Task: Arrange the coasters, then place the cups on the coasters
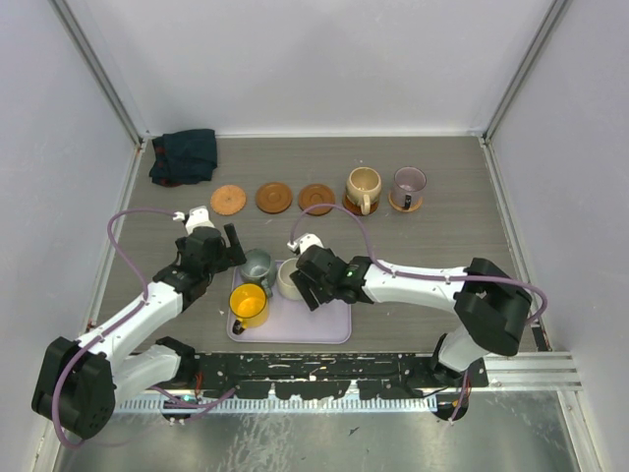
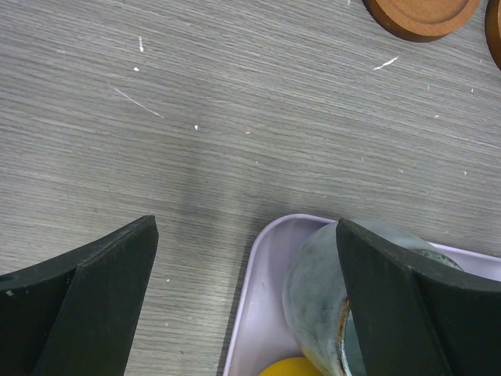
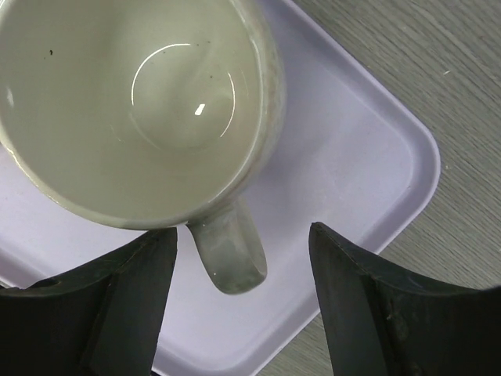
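Note:
Three bare brown coasters (image 1: 274,197) lie in a row at the back. To their right, a tan cup (image 1: 363,187) and a purple-grey cup (image 1: 408,187) each stand on a coaster. The lavender tray (image 1: 314,324) holds a yellow cup (image 1: 248,305), a grey-green cup (image 1: 257,267) and a white cup (image 1: 288,279). My left gripper (image 2: 246,294) is open at the tray's corner. Its right finger (image 2: 407,305) overlaps the grey-green cup (image 2: 317,290); its left finger is over the table. My right gripper (image 3: 243,305) is open, and the white cup's handle (image 3: 231,251) sits between its fingers, untouched.
A dark folded cloth (image 1: 184,155) lies at the back left corner. Grey walls enclose the table on three sides. Parts of two coasters show at the top right of the left wrist view, beyond bare wood-grain table (image 2: 235,117).

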Available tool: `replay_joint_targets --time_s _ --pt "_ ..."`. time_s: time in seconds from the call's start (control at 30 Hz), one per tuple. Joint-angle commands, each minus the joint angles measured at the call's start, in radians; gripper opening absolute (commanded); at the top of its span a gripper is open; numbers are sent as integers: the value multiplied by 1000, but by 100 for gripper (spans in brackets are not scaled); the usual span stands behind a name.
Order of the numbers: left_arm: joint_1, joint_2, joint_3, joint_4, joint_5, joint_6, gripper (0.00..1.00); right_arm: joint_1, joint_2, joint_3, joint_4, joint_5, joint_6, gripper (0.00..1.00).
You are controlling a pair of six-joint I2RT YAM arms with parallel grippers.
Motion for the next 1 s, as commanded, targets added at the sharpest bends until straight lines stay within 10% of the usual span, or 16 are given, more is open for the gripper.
replay_joint_targets --time_s 0.0,0.37,0.77,0.97 --pt "-4 -18 34 1 -12 -2 98 2 6 36 61 -19 -35 73" --pt "-4 -17 29 3 -13 -4 98 1 66 76 70 -67 -67 69" --pt "-4 -20 21 2 -19 -5 98 2 117 108 52 -91 -55 2" --pt "-4 -19 22 7 -17 -7 98 6 45 99 18 -22 -28 1"
